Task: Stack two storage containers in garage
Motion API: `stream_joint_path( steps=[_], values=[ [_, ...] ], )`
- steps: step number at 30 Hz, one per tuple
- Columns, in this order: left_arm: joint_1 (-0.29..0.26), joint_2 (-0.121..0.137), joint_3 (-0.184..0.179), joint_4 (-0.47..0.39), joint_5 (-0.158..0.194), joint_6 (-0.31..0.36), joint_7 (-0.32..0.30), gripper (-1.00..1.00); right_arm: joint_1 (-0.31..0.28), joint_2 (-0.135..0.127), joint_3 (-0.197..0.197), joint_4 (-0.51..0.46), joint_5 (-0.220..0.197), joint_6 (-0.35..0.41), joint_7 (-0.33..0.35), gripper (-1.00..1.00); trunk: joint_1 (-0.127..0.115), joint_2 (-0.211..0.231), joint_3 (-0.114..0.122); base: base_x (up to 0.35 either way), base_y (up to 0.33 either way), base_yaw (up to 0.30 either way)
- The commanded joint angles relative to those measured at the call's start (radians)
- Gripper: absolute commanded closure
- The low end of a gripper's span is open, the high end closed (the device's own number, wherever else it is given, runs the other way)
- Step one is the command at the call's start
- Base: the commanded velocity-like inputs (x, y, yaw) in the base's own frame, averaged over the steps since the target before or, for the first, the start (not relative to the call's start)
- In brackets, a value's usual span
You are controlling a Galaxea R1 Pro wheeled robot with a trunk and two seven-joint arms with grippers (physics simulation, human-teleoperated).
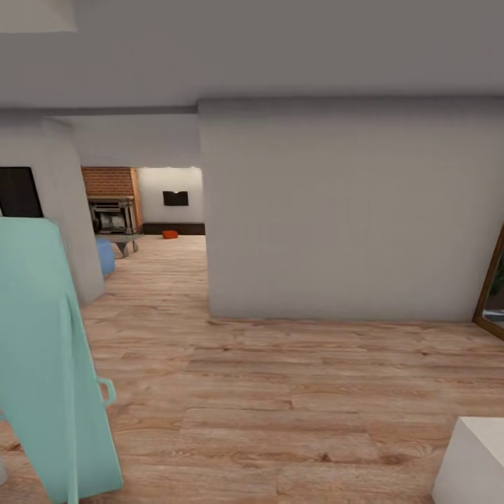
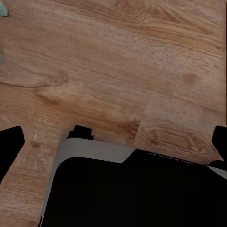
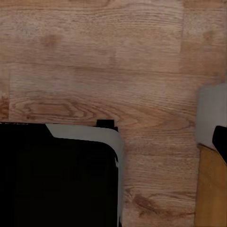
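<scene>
Landmark: white wall (image 1: 350, 210).
- Mint door (image 1: 42, 364): near, left of wall.
- Brick fireplace (image 1: 112, 199): far room past wall's left edge.
- Orange container (image 1: 170, 234): on wood floor (image 1: 280, 392), right of fireplace.
- Left claw fingers (image 2: 9, 149): apart, empty.
- Right claw: cannot tell.

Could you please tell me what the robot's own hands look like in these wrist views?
Little of them shows. The left hand has two plain matte black fingers, blocky with slanted ends, with no markings or cables visible. The right hand shows one matching black finger at the picture's edge.
</scene>
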Motion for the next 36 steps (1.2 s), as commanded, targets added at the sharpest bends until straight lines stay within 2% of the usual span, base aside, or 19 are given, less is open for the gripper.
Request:
stream_joint_path(
  steps=[1, 36],
  values=[
    [-0.001, 0.000, 0.000, 0.001, 0.006, -0.001, -0.002, -1.00, -0.002, 0.000, 0.005, 0.003, -0.004, -0.006, 0.003, -1.00, 0.001, -0.001, -0.002, 0.325, 0.000, 0.000],
    [-0.001, 0.000, 0.000, 0.001, 0.006, -0.001, -0.002, -1.00, -0.002, 0.000, 0.004, 0.003, -0.005, -0.006, 0.003, -1.00, 0.001, -0.001, -0.002, 0.325, 0.000, 0.000]
  ],
)
